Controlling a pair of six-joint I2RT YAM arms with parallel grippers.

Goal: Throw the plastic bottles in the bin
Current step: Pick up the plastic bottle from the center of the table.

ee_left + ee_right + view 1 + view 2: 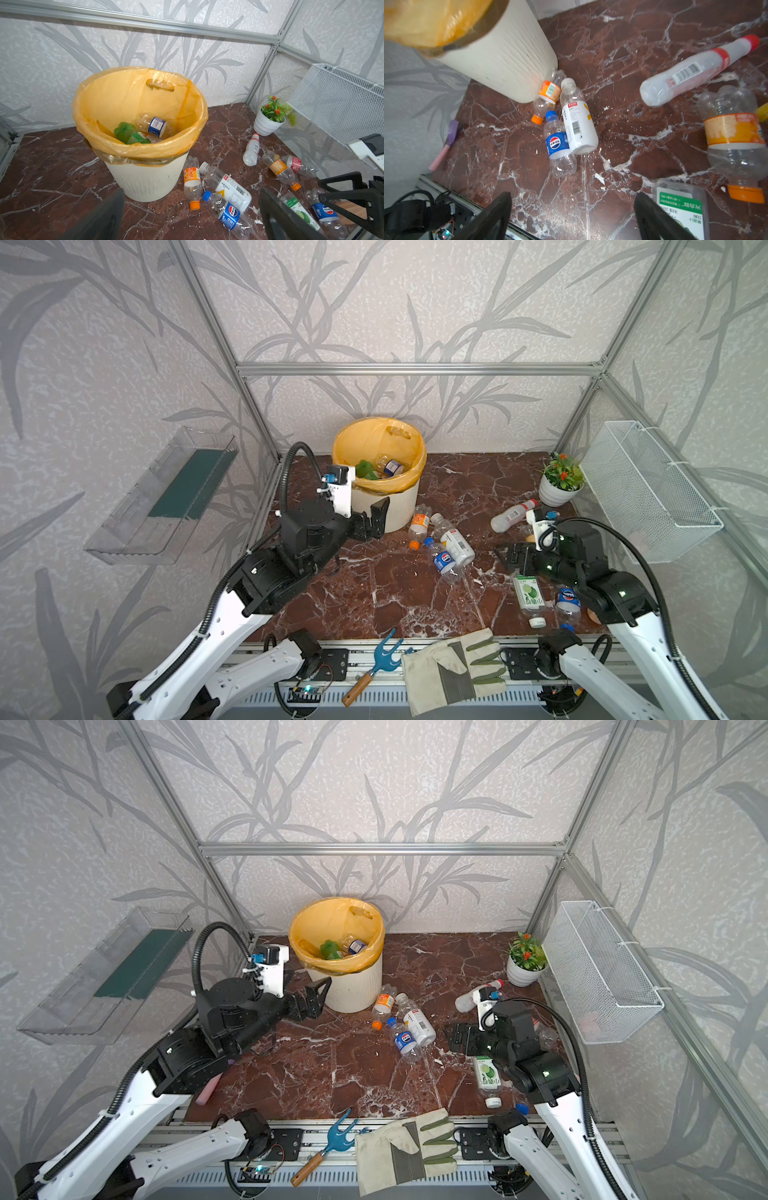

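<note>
Left wrist cam: left pincer (pixel 191 193) gapes empty beside the bin (pixel 145 178) at the table's (pixel 52 166) 12 o'clock (some plastic bottles (pixel 156 125) already inside), right pincer (pixel 573 197) open over the rest at 3 o'clock, ready to grab.

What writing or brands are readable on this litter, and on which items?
"百事可乐" with the Pepsi globe: blue-capped bottle.
Green-label bottle: white Chinese characters, too blurred to read.
White-label bottle: barcode, small print unreadable.
Red-capped bottle: barcode, print too small.
Orange-label bottle: lettering blurred.
</note>
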